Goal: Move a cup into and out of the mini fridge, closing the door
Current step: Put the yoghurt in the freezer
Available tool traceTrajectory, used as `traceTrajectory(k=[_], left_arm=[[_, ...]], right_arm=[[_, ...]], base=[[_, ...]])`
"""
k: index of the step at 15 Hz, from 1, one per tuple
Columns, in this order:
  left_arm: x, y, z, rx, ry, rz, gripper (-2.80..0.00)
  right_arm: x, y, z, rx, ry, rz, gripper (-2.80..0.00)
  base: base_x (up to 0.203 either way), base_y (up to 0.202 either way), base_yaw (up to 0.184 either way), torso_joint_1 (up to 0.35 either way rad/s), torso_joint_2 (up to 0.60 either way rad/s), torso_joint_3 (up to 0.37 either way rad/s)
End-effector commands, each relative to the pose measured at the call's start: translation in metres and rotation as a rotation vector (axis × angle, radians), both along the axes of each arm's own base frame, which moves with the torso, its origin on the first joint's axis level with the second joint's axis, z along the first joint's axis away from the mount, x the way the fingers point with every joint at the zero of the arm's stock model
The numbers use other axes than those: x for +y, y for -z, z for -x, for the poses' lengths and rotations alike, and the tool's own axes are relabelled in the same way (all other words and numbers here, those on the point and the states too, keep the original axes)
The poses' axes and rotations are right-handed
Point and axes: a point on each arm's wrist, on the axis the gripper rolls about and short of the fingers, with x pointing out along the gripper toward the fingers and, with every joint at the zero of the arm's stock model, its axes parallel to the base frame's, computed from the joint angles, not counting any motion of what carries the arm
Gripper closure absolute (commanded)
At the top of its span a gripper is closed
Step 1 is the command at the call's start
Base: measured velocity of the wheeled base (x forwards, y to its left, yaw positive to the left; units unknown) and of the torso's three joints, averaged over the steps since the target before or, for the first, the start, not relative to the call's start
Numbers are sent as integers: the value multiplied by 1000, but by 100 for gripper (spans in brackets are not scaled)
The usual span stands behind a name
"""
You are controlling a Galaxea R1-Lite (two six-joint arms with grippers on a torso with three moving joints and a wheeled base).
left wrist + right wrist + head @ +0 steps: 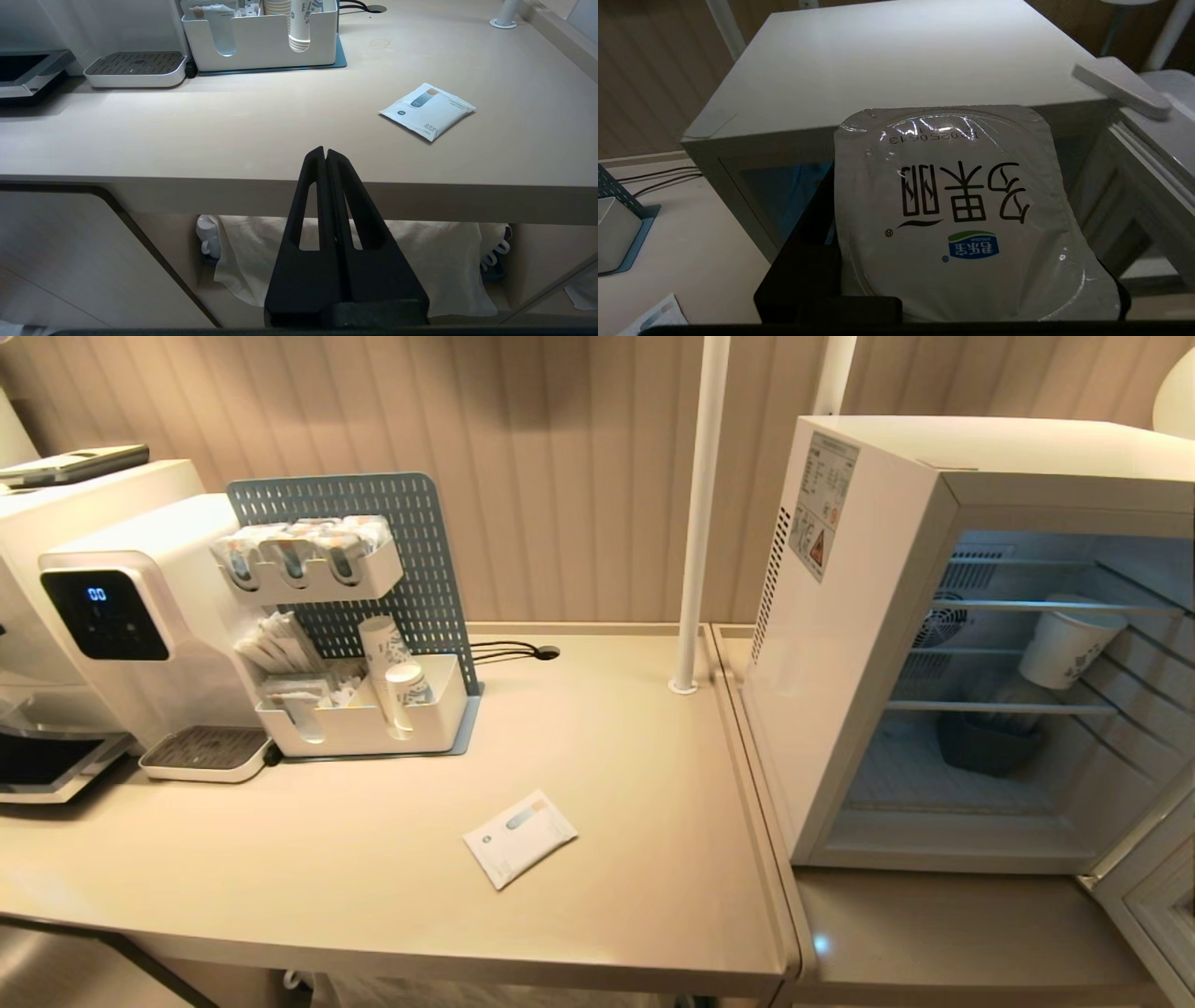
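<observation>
The right gripper [971, 298] is clamped on the cup [962, 205], whose sealed foil lid fills the space between its dark fingers [803, 261], and it hangs in front of the mini fridge [887, 65]. Beyond the cup the fridge stands open, its door [1153, 896] swung out to the gripper's right. The left gripper [325, 156], fingers pressed together and empty, is parked just before the counter [233, 135] edge, a white sachet [427, 111] lying on the counter ahead of it.

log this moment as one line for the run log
right pincer: holding cup in front of mini fridge | door: open | left pincer: shut, parked by table edge | packet on table
</observation>
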Motion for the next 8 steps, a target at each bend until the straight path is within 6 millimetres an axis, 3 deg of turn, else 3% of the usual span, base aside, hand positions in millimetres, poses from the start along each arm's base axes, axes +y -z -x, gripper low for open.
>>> traceTrajectory(k=[1, 4, 8], left_arm=[[0, 0, 0, 3, 0, -1, 0], [0, 0, 0, 1, 0, 3, 0], [0, 0, 0, 1, 0, 8, 0]], right_arm=[[-2, 17, 56, -63, 21, -17, 0], [-4, 48, 99, -61, 57, -42, 0], [-2, 95, 133, -30, 139, -64, 0]], base=[[0, 0, 0, 0, 0, 0], [0, 0, 0, 0, 0, 0], [0, 0, 0, 0, 0, 0]])
